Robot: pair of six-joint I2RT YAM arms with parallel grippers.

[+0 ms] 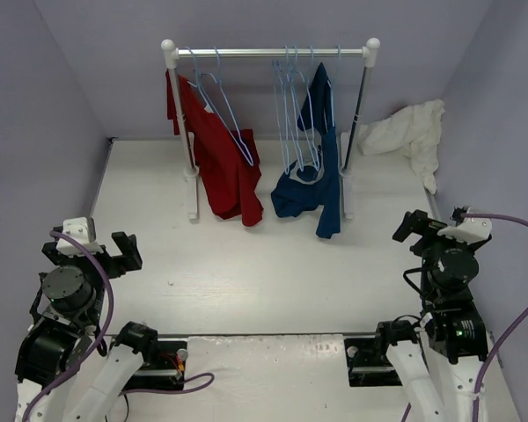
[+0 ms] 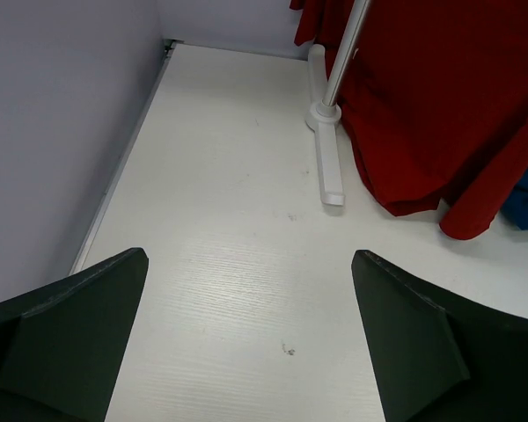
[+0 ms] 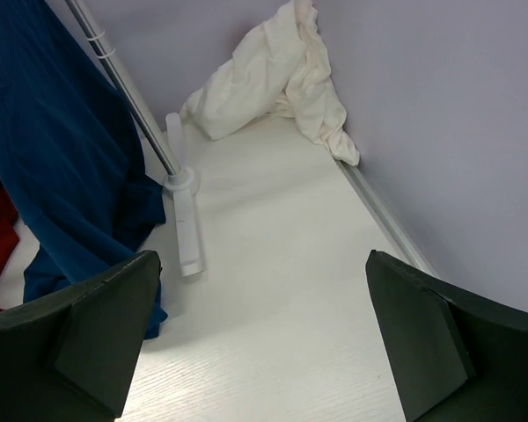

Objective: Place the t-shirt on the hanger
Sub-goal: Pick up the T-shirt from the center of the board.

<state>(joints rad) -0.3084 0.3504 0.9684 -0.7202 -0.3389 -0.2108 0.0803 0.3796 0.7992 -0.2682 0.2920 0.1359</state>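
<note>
The white t-shirt (image 1: 409, 132) lies crumpled in the back right corner against the wall, beyond the rack's right post; the right wrist view shows the t-shirt (image 3: 264, 75) ahead of the fingers, its logo hidden in the folds. Several pale-blue hangers (image 1: 290, 114) hang bare from the rail, and another hanger (image 1: 222, 98) hangs by the red shirt. My left gripper (image 1: 92, 255) (image 2: 251, 255) stands open at the near left with nothing between its fingers. My right gripper (image 1: 414, 230) (image 3: 264, 255) stands open at the near right, well short of the t-shirt.
A white clothes rack (image 1: 268, 53) spans the back of the table. A red shirt (image 1: 220, 158) and a navy-blue shirt (image 1: 317, 176) hang from it down to the tabletop. Its feet (image 2: 327, 167) (image 3: 183, 229) stick forward. Walls close in on the left, right and back.
</note>
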